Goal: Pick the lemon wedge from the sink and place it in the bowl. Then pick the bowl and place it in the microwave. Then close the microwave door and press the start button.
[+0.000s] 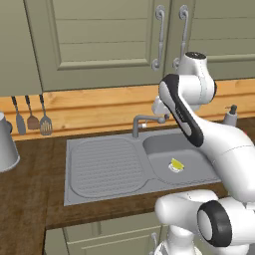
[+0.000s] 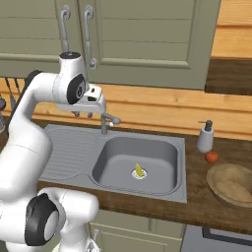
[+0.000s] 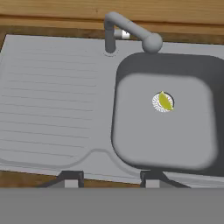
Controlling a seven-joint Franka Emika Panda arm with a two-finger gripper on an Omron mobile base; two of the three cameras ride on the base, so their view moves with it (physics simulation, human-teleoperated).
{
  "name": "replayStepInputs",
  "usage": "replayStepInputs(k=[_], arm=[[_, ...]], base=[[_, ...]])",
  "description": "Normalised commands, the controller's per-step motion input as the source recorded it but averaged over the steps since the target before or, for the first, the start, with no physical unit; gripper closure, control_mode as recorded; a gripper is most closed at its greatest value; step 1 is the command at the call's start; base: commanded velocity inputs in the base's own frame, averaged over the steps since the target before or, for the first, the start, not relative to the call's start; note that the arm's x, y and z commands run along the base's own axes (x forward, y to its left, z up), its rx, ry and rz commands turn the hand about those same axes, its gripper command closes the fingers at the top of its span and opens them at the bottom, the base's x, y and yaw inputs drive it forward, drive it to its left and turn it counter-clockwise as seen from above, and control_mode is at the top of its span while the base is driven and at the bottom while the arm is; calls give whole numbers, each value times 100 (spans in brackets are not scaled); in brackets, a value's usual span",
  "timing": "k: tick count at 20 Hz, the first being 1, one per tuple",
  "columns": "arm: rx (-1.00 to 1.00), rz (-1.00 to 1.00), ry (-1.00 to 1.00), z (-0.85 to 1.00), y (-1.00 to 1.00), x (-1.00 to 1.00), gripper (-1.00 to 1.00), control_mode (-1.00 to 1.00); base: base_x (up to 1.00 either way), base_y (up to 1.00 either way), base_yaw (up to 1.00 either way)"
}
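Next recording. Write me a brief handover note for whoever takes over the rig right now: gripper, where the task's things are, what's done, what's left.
Gripper: jaws apart, holding nothing, up above the sink, nearer the drainboard side.
Lemon wedge: lying on the drain at the bottom of the basin, untouched.
Bowl: on the counter to the right of the sink, beside the soap bottle and a small red fruit; nothing in it as far as can be seen.
Done: nothing yet.
Left: move over the basin, go down and grip the wedge, drop it in the bowl, carry the bowl to the microwave, shut the door, press start.
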Motion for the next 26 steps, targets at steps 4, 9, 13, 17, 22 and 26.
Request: replayStepInputs(k=[4,9,13,17,22,26], arm=[[0,0,-5,0,-12,-31,-100,-100],[0,0,-23,0,-26,-95,-100,-100],[0,0,-17,-8,-21,-98,-100,-100],[0,0,-6,-33,-26,-52,-100,-100],[-1,0,8,-58,-37,7,-100,-100],[-1,0,14,-45,-39,44,-100,-100]], base=[[0,0,0],[0,0,0],[0,0,0],[0,0,0],[0,0,0],[0,0,0]])
